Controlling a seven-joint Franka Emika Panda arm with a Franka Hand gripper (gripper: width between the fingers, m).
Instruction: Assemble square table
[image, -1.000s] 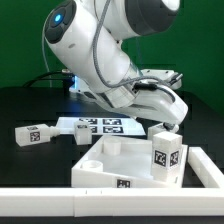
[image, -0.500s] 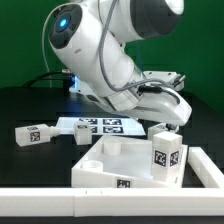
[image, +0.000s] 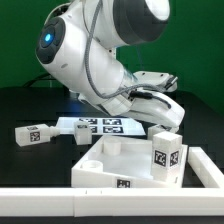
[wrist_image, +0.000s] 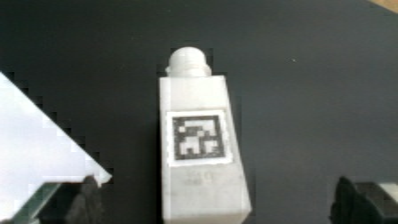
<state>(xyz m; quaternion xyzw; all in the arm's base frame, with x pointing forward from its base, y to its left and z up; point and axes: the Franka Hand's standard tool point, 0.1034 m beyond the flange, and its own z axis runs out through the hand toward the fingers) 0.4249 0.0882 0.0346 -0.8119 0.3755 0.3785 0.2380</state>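
Step in hand — pickup: my pincer (wrist_image: 214, 200) stands wide above a tagged leg (wrist_image: 199, 140) lying on the table (wrist_image: 311, 60); next move — descend, keep centred, close.

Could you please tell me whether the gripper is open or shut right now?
Open. In the wrist view the gripper has its fingers wide apart, one on each side of the leg, with gaps between.

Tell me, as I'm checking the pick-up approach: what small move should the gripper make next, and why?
Probably lower straight down, then close. The open gripper is centred over the stubby white plastic leg, which lies on the black table with a dark finger on either side, neither touching it.
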